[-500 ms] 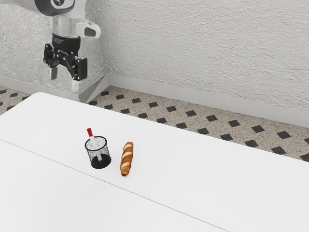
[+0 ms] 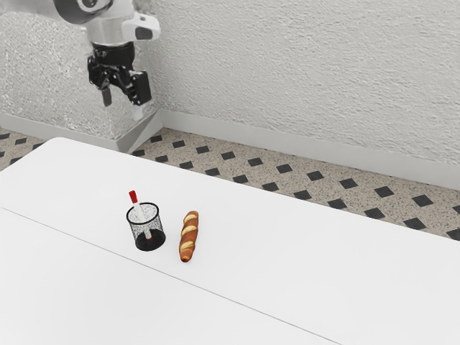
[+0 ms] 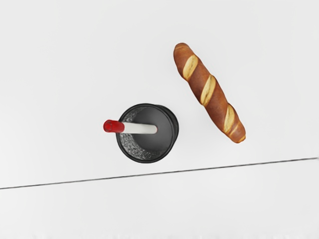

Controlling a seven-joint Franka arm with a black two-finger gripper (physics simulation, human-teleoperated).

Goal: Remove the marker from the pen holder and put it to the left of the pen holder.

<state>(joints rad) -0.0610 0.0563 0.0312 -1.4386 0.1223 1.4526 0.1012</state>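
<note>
One marker (image 2: 133, 196) leaning in pen holder (image 2: 150, 243), well below claw (image 2: 122, 106), fingers spread.

Below your black end effector (image 2: 123, 106), you see a white marker (image 3: 139, 128), red at both ends; a black, mesh-patterned pen holder (image 3: 132, 146); a brown bread roll (image 3: 216, 101) with golden slanting bands; a white bench (image 2: 302, 259), dark-lined; and a beige, speckled floor (image 2: 244, 162) with black diamonds.

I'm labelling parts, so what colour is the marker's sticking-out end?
Red, clearest in the wrist view.
</note>
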